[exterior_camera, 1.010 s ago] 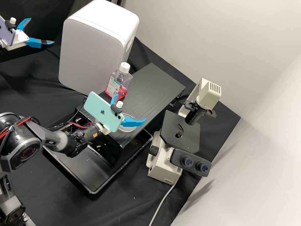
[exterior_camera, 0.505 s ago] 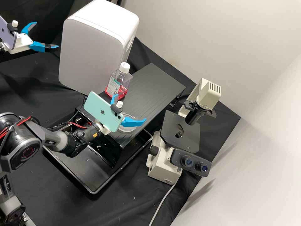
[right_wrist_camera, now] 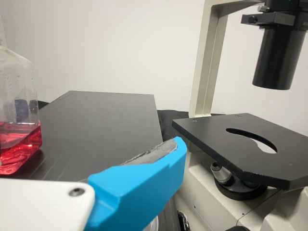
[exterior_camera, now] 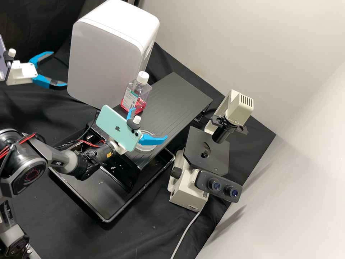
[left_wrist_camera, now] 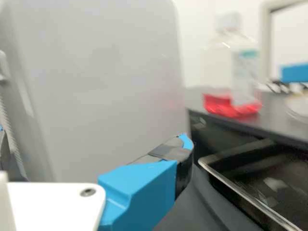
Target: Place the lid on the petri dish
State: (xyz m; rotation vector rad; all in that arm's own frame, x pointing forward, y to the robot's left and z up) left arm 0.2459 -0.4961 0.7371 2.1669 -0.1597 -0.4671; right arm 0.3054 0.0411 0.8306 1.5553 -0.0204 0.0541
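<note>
So, I'm hovering my right gripper (exterior_camera: 148,125) over the near end of the black platform (exterior_camera: 176,97). The petri dish (exterior_camera: 145,132) is sitting flat on the platform right below it, with the red flask (exterior_camera: 134,95) standing just beyond on the far side. The fingers are spreading wide, one on either side of the dish, and they aren't clamping anything as far as I'm seeing.

Honest caveat: the clear plastic is hard to read from up here, so I can't tell whether the lid is already lying on the dish or not.

My left gripper (exterior_camera: 59,69) is hanging way off at the far left, beside the big white box (exterior_camera: 107,46), fingers apart and carrying nothing. That's making the right arm by far the nearer one. The dish is round, so there's no long axis to worry about. I'm reckoning the next move is going toward the near side from the left gripper.
</note>
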